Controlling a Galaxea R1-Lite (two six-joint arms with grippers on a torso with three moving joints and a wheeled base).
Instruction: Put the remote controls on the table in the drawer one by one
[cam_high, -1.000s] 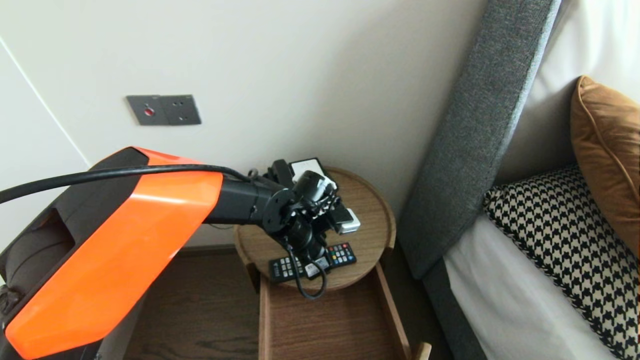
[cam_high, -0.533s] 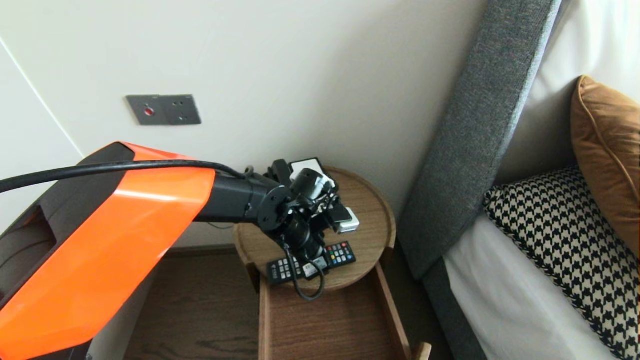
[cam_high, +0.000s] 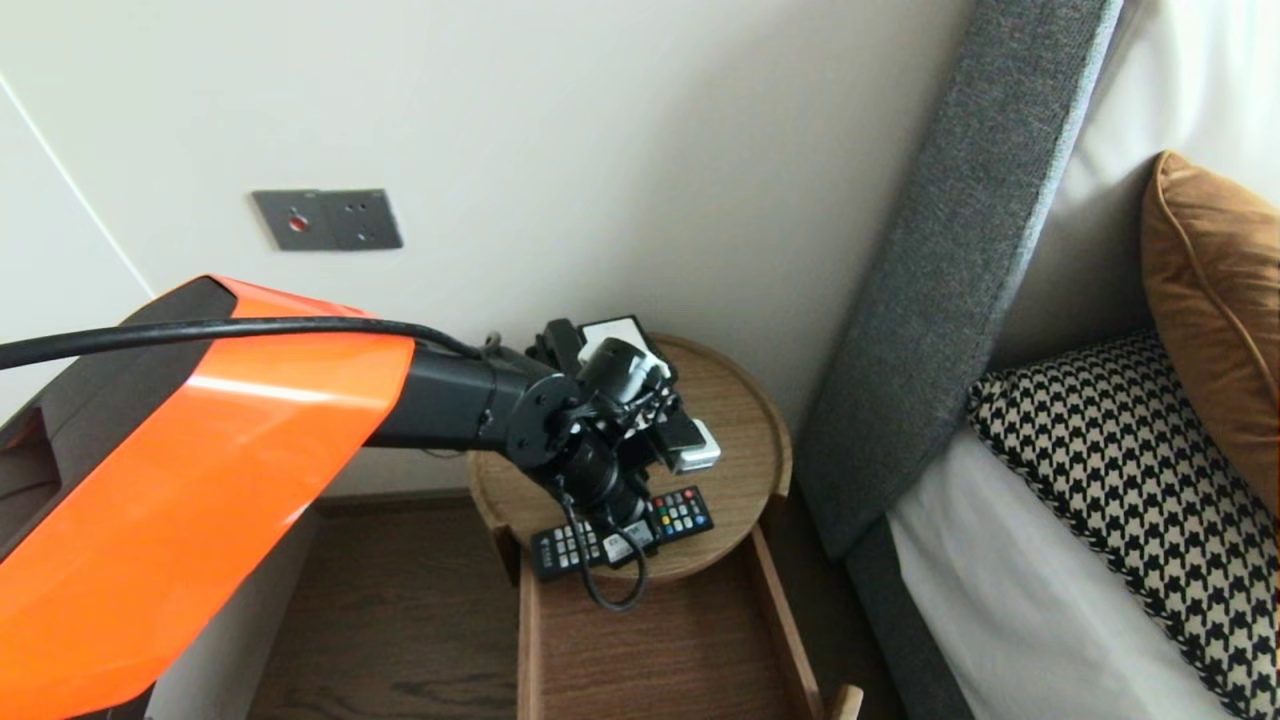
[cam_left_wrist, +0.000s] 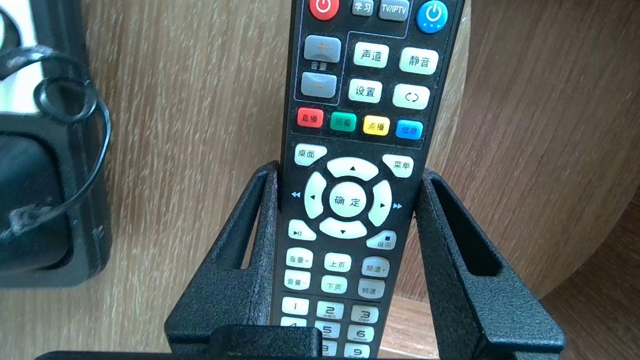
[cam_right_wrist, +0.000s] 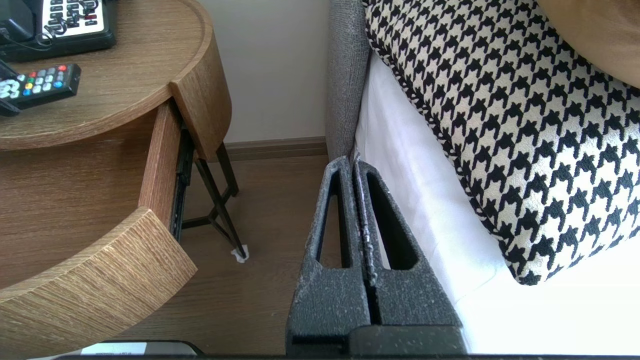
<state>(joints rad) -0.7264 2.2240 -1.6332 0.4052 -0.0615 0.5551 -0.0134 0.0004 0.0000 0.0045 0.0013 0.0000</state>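
BEDSIDE GRIP: The robot's left hand (cam_left_wrist: 350, 172) straddled a black remote control (cam_left_wrist: 367, 92) on the round wooden counter (cam_high: 755, 400) beside a bed. Its two fingers (cam_left_wrist: 220, 295) pressed against the remote's long edges near the arrow keys, closed on it at roughly half their spread. The remote lay buttons up along the counter's front edge, with its number-key end jutting past the edge over a pulled-out drawer (cam_high: 650, 640) below. Taking it across the narrow width looked like the one hold that fingers coming from above could get on so flat a thing. Whether it rested on the wood or sat a touch clear of it could not be told.

The right hand (cam_right_wrist: 356, 167), fingers shut together and holding nothing, hung parked low over the floor (cam_right_wrist: 270, 210) between the drawer's front and the bed (cam_right_wrist: 425, 210).

Room was tight behind the left hand. A telephone (cam_high: 625, 335) with a looped cord sat at the back of the counter, close to the wrist, and the wall (cam_high: 600, 150) stood just beyond. A low rim ran round the counter's back and right side. Further right, the grey headboard (cam_high: 950, 280) and a houndstooth pillow (cam_high: 1120, 470) closed in. The open ways appeared to be upward and forward over the drawer.
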